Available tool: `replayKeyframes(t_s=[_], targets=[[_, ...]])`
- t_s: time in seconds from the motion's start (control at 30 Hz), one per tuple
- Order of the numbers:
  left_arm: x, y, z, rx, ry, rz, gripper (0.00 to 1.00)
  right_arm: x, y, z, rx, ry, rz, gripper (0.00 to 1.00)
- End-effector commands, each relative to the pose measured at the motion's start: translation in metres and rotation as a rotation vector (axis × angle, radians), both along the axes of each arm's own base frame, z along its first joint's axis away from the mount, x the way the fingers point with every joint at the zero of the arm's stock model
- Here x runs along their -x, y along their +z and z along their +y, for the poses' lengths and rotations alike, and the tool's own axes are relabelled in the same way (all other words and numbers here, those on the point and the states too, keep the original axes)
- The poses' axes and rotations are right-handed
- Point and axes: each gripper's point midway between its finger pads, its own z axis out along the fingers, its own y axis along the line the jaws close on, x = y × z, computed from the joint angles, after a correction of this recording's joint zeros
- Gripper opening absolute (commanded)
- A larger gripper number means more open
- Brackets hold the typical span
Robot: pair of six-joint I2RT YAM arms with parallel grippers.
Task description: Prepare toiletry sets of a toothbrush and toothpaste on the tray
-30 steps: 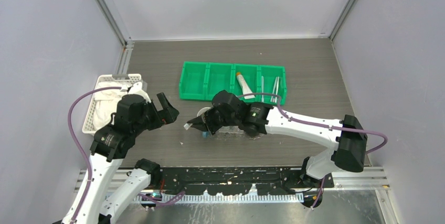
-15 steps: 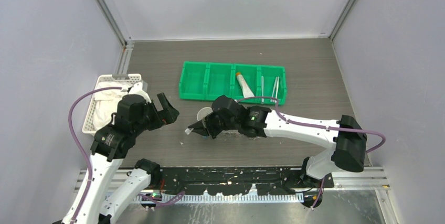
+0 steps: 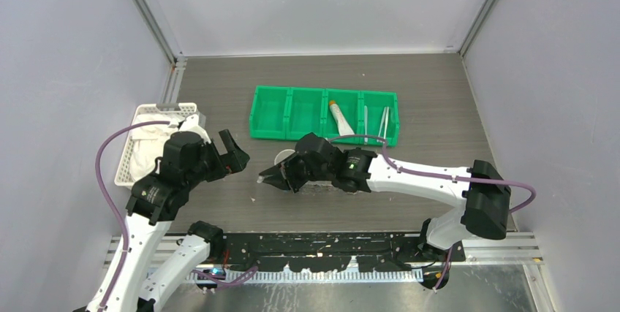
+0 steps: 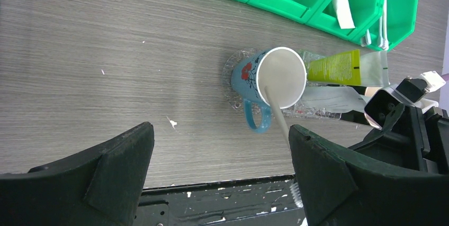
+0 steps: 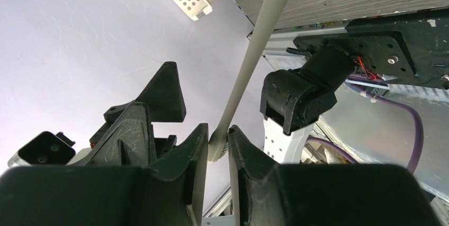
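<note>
My right claw is letting go of the toothbrush, slim and pale. Its other end stands in the glossy blue mug on the speckled clear tray, beside a yellow-green tube. My left claw gapes wide above the grained table.

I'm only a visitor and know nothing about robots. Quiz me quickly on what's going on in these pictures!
1. True or false: the left gripper is holding something.
2. What is the right gripper letting go of: A a spoon, B a slim pale stick, C a towel?
3. Fill in: the blue mug stands on the clear ____.
Key: 1 false, its jaws are open and empty; 2 B; 3 tray.
</note>
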Motion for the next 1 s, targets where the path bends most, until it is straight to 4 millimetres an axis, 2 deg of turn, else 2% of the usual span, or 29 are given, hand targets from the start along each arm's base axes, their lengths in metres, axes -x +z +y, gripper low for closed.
replayKeyframes(t_s=[0.0, 0.27, 0.37, 0.47, 0.6, 0.87, 0.93, 0.97], targets=[[-0.002, 0.005, 0.000, -0.006, -0.012, -0.030, 0.99, -0.009, 0.013, 0.002, -0.090, -0.125, 0.126, 0.27], [-0.003, 0.007, -0.001, -0.001, -0.017, -0.034, 0.99, -0.018, 0.014, -0.011, -0.097, -0.169, 0.109, 0.29], [-0.002, 0.006, -0.001, -0.001, -0.017, -0.035, 0.99, -0.029, 0.012, -0.028, -0.088, -0.242, 0.078, 0.29], [-0.002, 0.004, -0.001, -0.002, -0.020, -0.030, 0.99, -0.038, 0.019, -0.042, -0.098, -0.284, 0.038, 0.30], [-0.003, 0.002, -0.001, -0.002, -0.018, -0.028, 0.99, -0.040, 0.041, -0.044, -0.095, -0.262, -0.032, 0.31], [-0.004, 0.002, -0.001, -0.006, -0.018, -0.024, 0.99, -0.034, 0.119, -0.019, -0.063, -0.018, -0.311, 0.33], [-0.004, 0.001, -0.002, -0.005, -0.018, -0.022, 0.99, -0.032, 0.136, -0.023, -0.047, 0.079, -0.426, 0.34], [-0.004, 0.000, -0.002, -0.003, -0.019, -0.019, 0.99, -0.034, 0.135, -0.030, -0.009, 0.112, -0.460, 0.34]])
